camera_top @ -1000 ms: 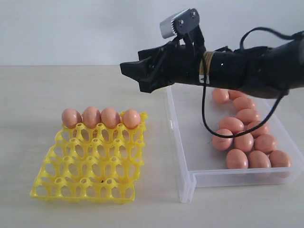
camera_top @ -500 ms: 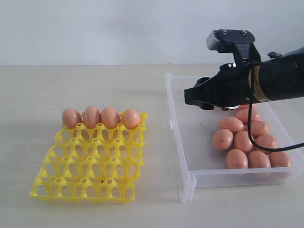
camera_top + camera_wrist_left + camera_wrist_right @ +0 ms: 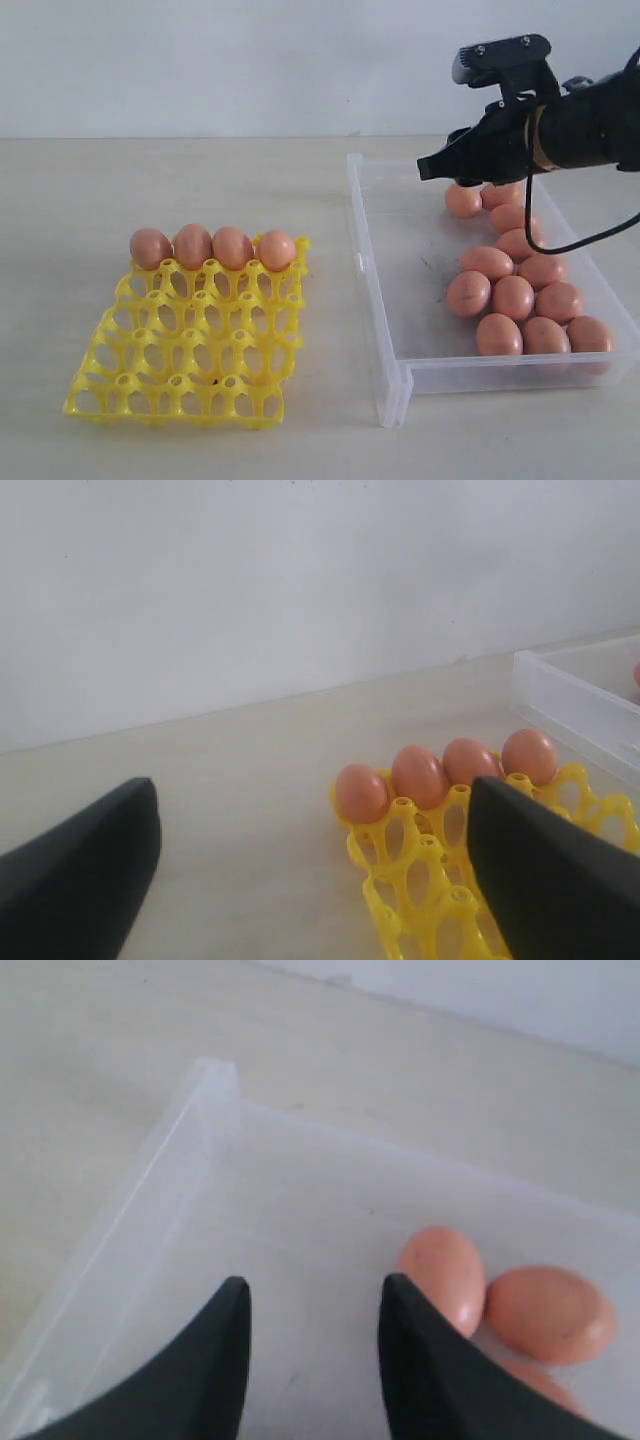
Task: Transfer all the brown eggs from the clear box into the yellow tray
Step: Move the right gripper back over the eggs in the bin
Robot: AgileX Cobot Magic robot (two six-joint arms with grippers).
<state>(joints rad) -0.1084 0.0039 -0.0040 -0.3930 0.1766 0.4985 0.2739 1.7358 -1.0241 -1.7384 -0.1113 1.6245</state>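
**Right gripper over the box, nearest egg lying just outside its fingers**

The right gripper (image 3: pixel 430 167) hangs above the far end of the clear box (image 3: pixel 380 300), its fingers (image 3: pixel 225 1360) partly apart with nothing between them. About 12 brown eggs (image 3: pixel 513 297) lie loose along the box's side away from the yellow tray (image 3: pixel 180 350), where 4 more fill the far row.

The nearest egg (image 3: pixel 443 1275) sits on the box floor just beside 1 finger, outside the gap rather than in it, touching a 2nd egg on its other side. Its long axis seems to run roughly along the fingers, not across them, so the narrow waist faces the jaws. The coming move probably turns on the fingers closing further, then opening again.

The left gripper (image 3: pixel 310 785) hovers well above the table, facing the tray, with its fingers spread wide and empty, well away from the box. The right arm is plainly the nearer one.
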